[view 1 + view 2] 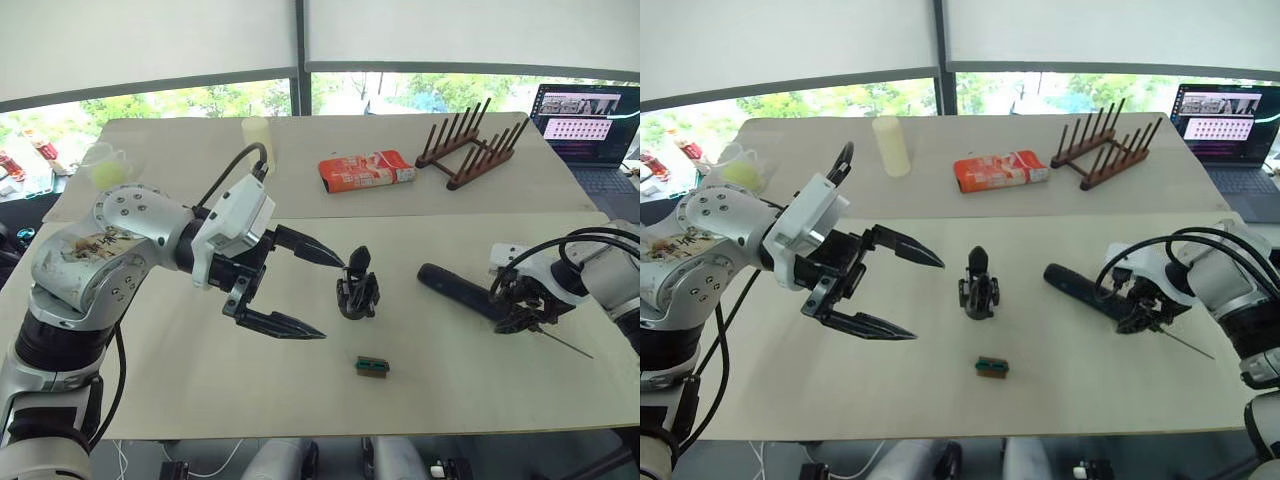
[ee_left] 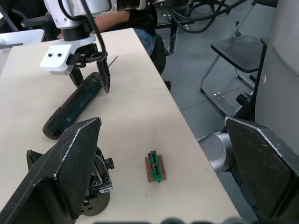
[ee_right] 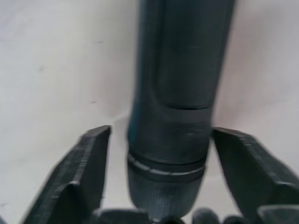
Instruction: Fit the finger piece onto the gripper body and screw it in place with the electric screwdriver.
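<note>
We see the table [image 1: 180, 400] bearing every item. The left gripper [image 1: 902, 292], its two black fingers spread wide and holding nothing, hovers over the left half of the table, pointing toward the gripper body [image 1: 978, 285]. The electric screwdriver [image 1: 462, 292] lies flat toward the right edge, its thin bit aimed at the near right corner. The right gripper [image 1: 528, 312] straddles the screwdriver's bit end; its fingers [image 3: 81, 177] stand on either side of the barrel with gaps showing, so they appear parted rather than clamped. The gripper body stands upright near the table's middle, a pointed black finger rising from it. A small green-and-brown block [image 1: 372, 367] lies nearer the front edge.
</note>
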